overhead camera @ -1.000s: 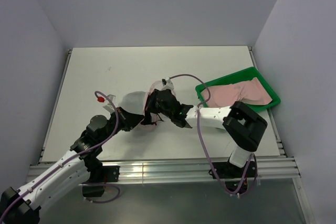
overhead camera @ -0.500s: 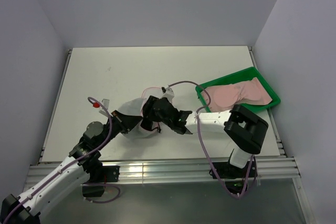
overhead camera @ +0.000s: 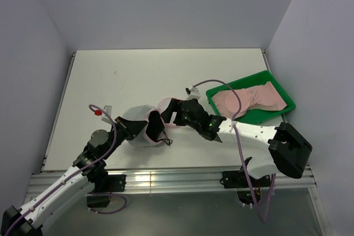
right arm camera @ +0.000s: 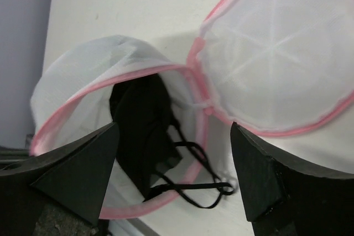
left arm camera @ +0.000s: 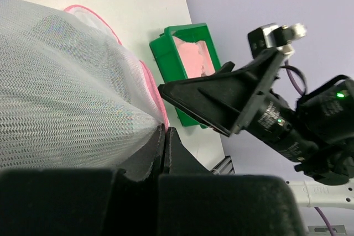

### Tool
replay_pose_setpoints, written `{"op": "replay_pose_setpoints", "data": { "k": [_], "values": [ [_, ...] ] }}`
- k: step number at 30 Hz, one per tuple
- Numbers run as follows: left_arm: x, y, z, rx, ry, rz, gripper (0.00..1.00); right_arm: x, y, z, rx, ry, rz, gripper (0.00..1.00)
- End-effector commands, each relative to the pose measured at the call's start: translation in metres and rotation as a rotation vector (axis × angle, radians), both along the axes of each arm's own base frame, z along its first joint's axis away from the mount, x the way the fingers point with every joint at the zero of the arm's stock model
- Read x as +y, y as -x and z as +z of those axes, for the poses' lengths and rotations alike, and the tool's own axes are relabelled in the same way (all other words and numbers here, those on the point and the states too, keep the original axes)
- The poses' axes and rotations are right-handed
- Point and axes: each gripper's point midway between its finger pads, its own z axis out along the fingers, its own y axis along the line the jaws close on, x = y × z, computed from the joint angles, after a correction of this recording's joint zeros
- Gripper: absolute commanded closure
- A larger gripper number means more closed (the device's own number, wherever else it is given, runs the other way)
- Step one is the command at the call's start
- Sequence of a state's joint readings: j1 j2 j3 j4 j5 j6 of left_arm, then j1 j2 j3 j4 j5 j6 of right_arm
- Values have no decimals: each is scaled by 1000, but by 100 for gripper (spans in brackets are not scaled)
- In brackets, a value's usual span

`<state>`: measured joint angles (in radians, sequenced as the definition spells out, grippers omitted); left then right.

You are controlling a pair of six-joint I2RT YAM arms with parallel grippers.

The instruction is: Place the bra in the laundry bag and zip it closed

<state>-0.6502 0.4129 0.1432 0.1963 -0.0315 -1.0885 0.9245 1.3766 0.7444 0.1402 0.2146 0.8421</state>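
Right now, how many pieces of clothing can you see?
2: a black garment inside the open laundry bag, straps trailing over its rim, and pink fabric in the green tray, which may be more than one piece.

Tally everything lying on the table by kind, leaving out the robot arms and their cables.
laundry bag, lid open: 1
green tray: 1
pink fabric heaped in the tray: 1 heap; separate pieces cannot be told apart
black strappy garment inside the bag: 1
Total: 4
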Motion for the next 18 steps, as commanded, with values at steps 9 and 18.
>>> {"op": "replay_pose_setpoints", "data": {
  "k": [9,18],
  "values": [
    [-2,0,13,-58,9,-16,100,-96,-42,-77,81,211,-285,41],
    [-4,-3,4,-45,-40,-22,100,-90,-71,-109,129,247,-299,41]
  ]
}}
